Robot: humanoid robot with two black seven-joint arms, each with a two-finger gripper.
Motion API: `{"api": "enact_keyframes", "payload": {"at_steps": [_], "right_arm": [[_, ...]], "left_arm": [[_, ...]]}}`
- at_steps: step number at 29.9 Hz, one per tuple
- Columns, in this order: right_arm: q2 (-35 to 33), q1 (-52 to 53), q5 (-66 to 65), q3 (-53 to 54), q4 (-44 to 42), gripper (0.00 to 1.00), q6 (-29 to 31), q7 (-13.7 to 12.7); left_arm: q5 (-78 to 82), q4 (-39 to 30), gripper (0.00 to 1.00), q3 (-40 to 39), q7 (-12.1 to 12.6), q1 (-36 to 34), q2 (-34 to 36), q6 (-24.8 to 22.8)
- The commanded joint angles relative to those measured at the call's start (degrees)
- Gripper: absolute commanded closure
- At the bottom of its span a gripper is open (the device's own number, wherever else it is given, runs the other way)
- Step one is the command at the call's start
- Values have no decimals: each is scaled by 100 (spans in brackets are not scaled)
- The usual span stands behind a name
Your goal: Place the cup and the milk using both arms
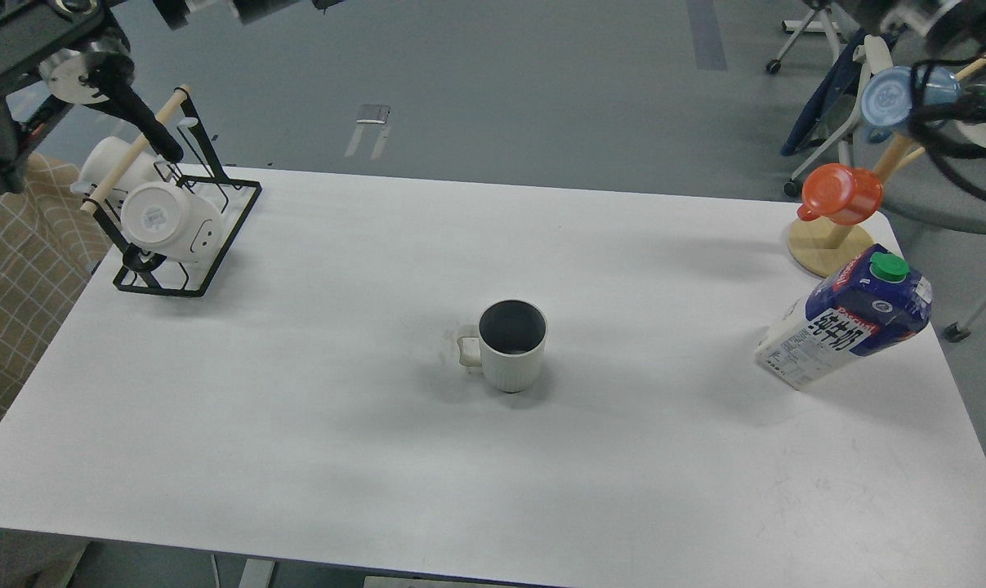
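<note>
Centrally on the white tabletop (296,457) stands the cup (511,345), upright, its dark interior open to view and its small handle turned toward the left. Well to its right, close to the tabletop's right edge, stands the milk (844,328), its dark blue top and green screw cap leaning away to the upper right in this view, its white lower part bearing black characters. The two task objects are well apart, and neither is touched by an arm.

At the far left corner sits a black wire rack (189,237) with a wooden rod; white mugs (170,220) hang from it, bases toward the viewer. At the far right corner a wooden mug tree (832,245) on a round base carries an orange plastic cup (841,193) and, higher up, a translucent blue plastic cup (893,98).

Left arm: enters at the upper left, a dark link of it raised just above the wire rack; the state of the jaws cannot be told, as the fingers are out of view. Right arm: only cabling and housing (962,98) appear at the upper right edge, beside the blue cup; its jaws are out of view.
</note>
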Motion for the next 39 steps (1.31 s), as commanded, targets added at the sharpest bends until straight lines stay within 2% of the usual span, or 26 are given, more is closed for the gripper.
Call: {"api": "enact_keyframes", "payload": {"at_steps": [1, 3, 5, 9, 16, 21, 23, 25, 32, 36, 39], "right_arm": [[-1197, -257, -980, -64, 1088, 0, -372, 0], [-2065, -590, -1699, -55, 1886, 0, -723, 0], [-2445, -749, -2043, -64, 2231, 0, -926, 0], [-3455, -1381, -2948, -73, 2926, 0, -1891, 0], [-4072, -2321, -3899, -108, 2989, 0, -3209, 0], [-4257, -3043, -4171, -108, 3121, 0, -4019, 0], [-4266, -3447, -4557, -151, 3112, 0, -4528, 0], [-4266, -3597, -4716, -161, 3121, 0, -4731, 0], [-4258, -3993, -5165, -521, 3288, 0, -4755, 0], [-4223, -4037, -5446, -863, 3288, 0, -4755, 0], [-4196, -4046, -5517, -890, 3279, 0, -4755, 0]], "left_arm": [[-469, 5, 4, -17, -18, 309, 18, 0], [-531, -3, 4, -157, -1, 581, -17, 0], [-522, -3, 4, -237, -1, 687, -44, 0], [-478, -3, 4, -281, 8, 767, -70, 0], [-461, -12, 4, -281, 8, 776, -132, 0], [-443, -38, 4, -281, 8, 828, -158, 0], [-443, -38, 4, -281, 8, 828, -158, 0], [-443, -38, 4, -281, 8, 828, -167, 0], [-434, -38, 4, -272, 8, 872, -246, 0], [-443, -47, 4, -281, 148, 881, -281, 0], [-443, -47, 4, -281, 157, 890, -281, 0]]}}
